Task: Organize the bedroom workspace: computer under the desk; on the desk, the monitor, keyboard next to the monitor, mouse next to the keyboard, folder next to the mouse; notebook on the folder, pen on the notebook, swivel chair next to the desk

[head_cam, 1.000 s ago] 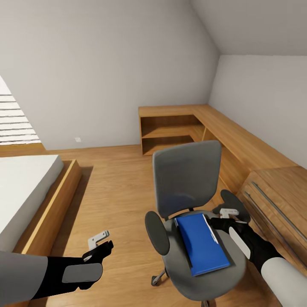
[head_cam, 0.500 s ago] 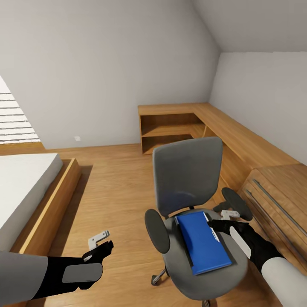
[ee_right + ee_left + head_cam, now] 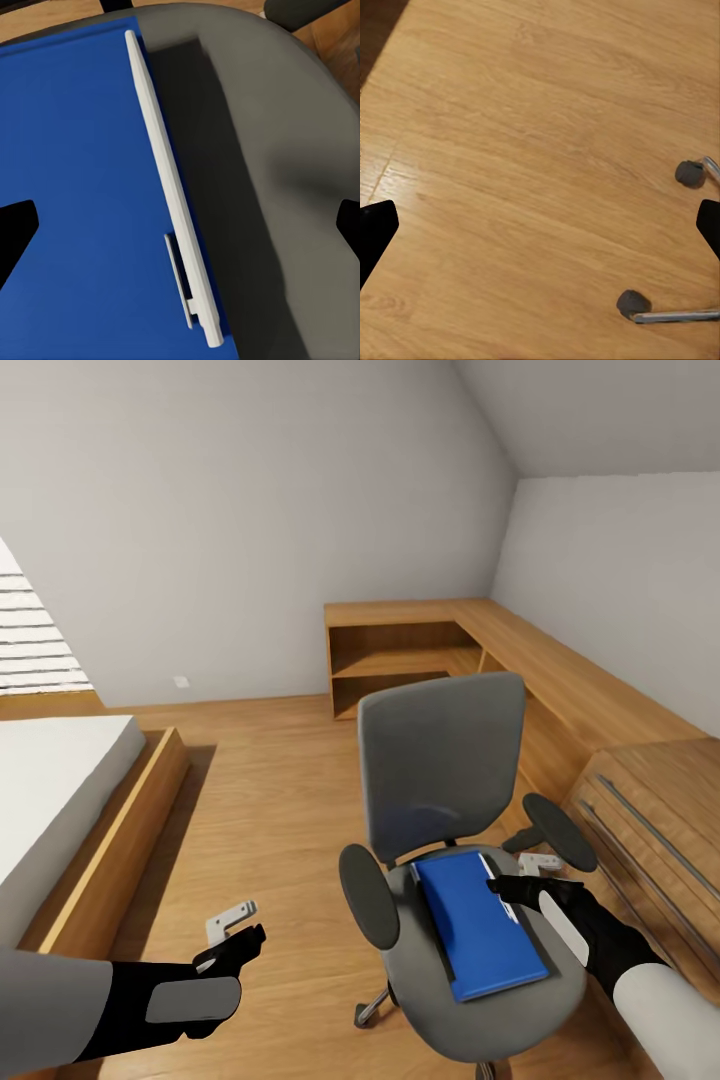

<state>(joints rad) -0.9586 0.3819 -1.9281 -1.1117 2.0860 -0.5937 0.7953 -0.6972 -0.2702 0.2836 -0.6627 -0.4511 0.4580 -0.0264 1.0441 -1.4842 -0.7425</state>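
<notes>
right jaws (image 3: 512, 882) stood open and empty, poised over the white pen along the edge of the folder (image 3: 478, 924); right wrist view showed one fingertip (image 3: 16, 232) over the blue cover and the other over grey seat, so the white pen (image 3: 172, 195) sat between them; contact with the folder couldn't be confirmed from these views; left jaws (image 3: 232, 922) were also open and empty, hanging low over bare floor (image 3: 532, 150) beside the chair, with two castors (image 3: 631, 303) of the base in the left wrist view.

folder lay flat on the seat of the swivel chair (image 3: 440, 760), long side running front to back, near corner reaching toward the seat's front edge; chair stood mid-room on the wood floor, between the bed (image 3: 60, 800) and the light-wood dresser (image 3: 650, 800).

step in hand, as i read it: picking the folder off the chair; next move likely called for lowering the right jaws onto that edge and closing, since a flat thin thing gives little to pinch; risk was the folder sliding on the fabric or the chair rolling under the push; then carry it to the table.
</notes>
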